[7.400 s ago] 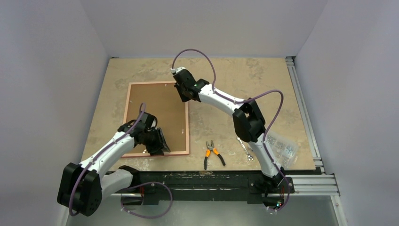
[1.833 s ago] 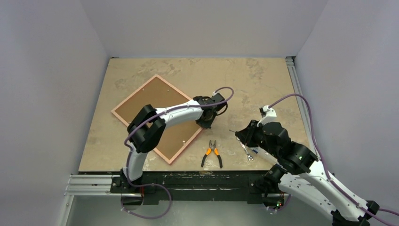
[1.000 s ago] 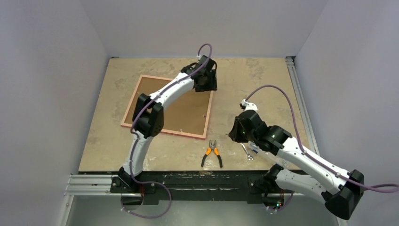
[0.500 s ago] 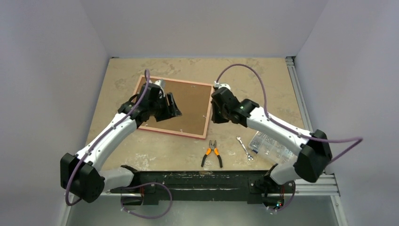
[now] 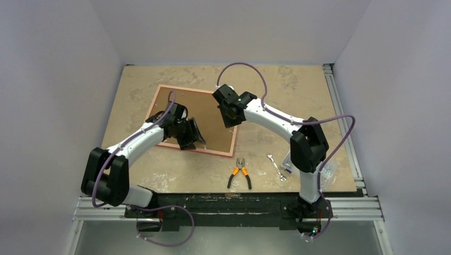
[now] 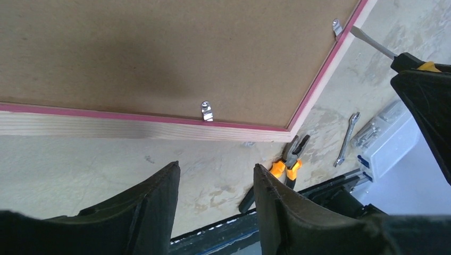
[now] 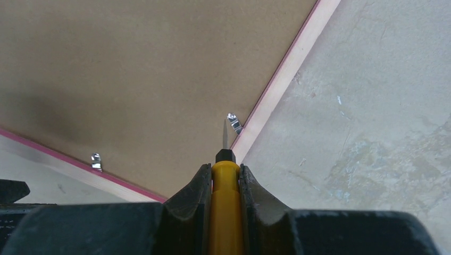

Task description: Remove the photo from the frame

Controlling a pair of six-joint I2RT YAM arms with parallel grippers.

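The frame [image 5: 215,135] lies flat on the bench [image 5: 298,90], left of the middle, with its brown board upward and the pink front facing down. In the top view its long axis seems to run from left to right, turned a little so that the right end sits nearer to the arms. The photo cannot be seen; I judge it is under the board. The step in hand is, I think, the opening of the small metal clips that hold the board. The right gripper [image 7: 225,175] is clamped on a yellow screwdriver [image 7: 225,204], and the blade points at a clip [image 7: 234,123] on the right edge, very near to it; I cannot tell if it touches. The left gripper [image 6: 215,196] has its fingers apart and holds nothing; it hovers over the near edge, just before another clip [image 6: 207,110]. The next move calls for putting the blade under the clip and bending it away from the board, with little force, while the frame is kept from sliding.
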